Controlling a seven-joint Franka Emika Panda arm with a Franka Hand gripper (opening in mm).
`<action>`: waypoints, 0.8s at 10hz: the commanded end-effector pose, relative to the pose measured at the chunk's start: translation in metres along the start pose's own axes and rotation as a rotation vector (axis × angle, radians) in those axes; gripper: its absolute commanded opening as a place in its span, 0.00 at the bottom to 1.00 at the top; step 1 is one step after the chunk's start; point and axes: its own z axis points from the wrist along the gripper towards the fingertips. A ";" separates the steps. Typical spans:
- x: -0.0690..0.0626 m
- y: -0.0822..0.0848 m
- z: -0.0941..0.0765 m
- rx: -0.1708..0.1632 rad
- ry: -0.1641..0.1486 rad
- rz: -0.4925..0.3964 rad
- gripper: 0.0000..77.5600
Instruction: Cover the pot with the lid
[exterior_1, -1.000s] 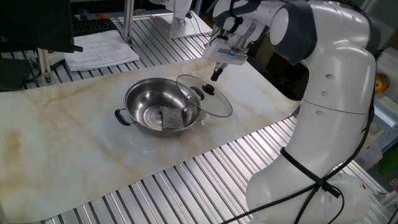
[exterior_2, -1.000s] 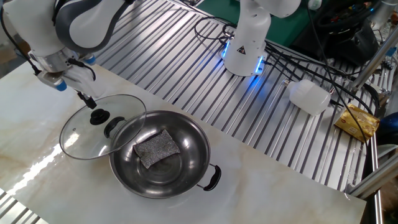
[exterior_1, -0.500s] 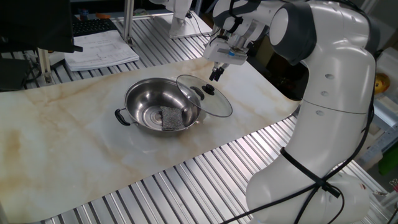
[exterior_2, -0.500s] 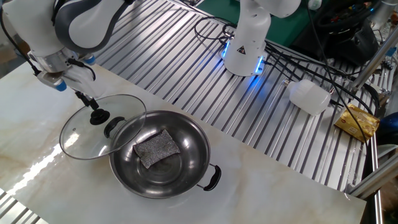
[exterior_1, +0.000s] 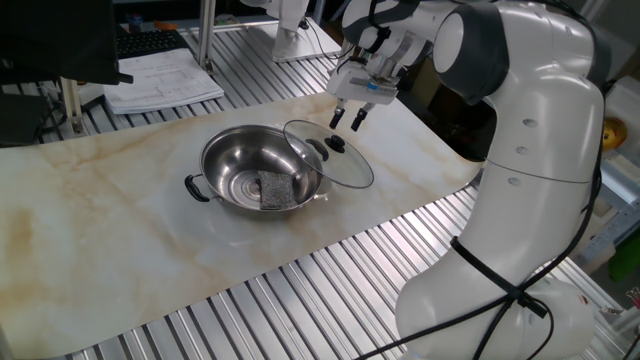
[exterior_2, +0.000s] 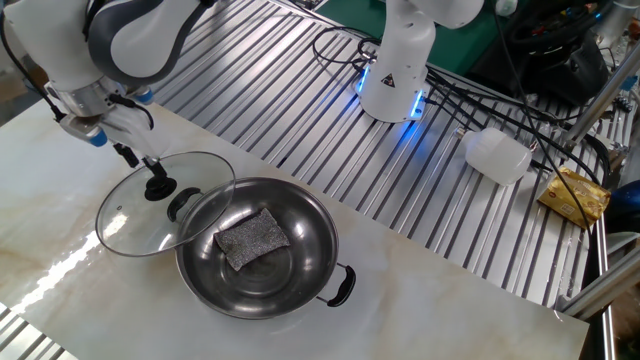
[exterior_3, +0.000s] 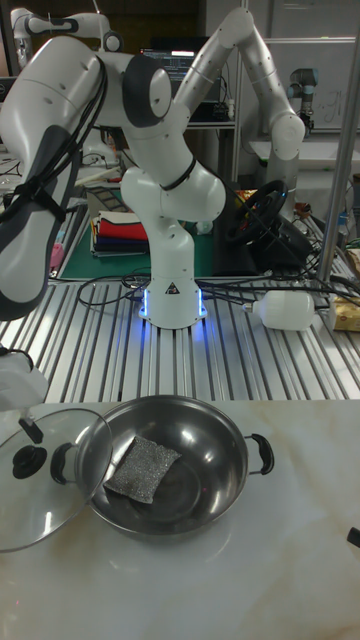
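Note:
The shiny steel pot (exterior_1: 232, 160) (exterior_2: 312, 243) (exterior_3: 205, 470) stands on the marble tabletop with a grey scouring pad (exterior_1: 272, 190) (exterior_2: 252, 236) (exterior_3: 142, 465) inside. The glass lid (exterior_1: 350, 168) (exterior_2: 125, 215) (exterior_3: 30, 512) leans tilted on the pot's rim over one black handle, its far edge down on the table. My gripper (exterior_1: 347, 120) (exterior_2: 141, 162) (exterior_3: 29, 430) hangs just above the lid's black knob (exterior_1: 337, 143) (exterior_2: 157, 187) (exterior_3: 28, 461). It is open, its two fingers spread to either side above the knob and holding nothing.
A stack of papers (exterior_1: 160, 80) lies at the table's far corner. On the ribbed metal bench beyond the tabletop are a white bottle (exterior_2: 497, 155) on its side, a yellow packet (exterior_2: 575, 195) and another robot's blue-lit base (exterior_2: 395, 75) with cables.
The gripper's fingers, together above the knob before, have spread apart. The lid and pot have not moved.

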 end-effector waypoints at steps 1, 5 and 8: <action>-0.001 0.000 -0.002 0.001 0.000 -0.008 1.00; -0.002 -0.005 0.017 -0.032 -0.001 -0.033 1.00; -0.001 -0.006 0.023 -0.032 0.000 -0.045 1.00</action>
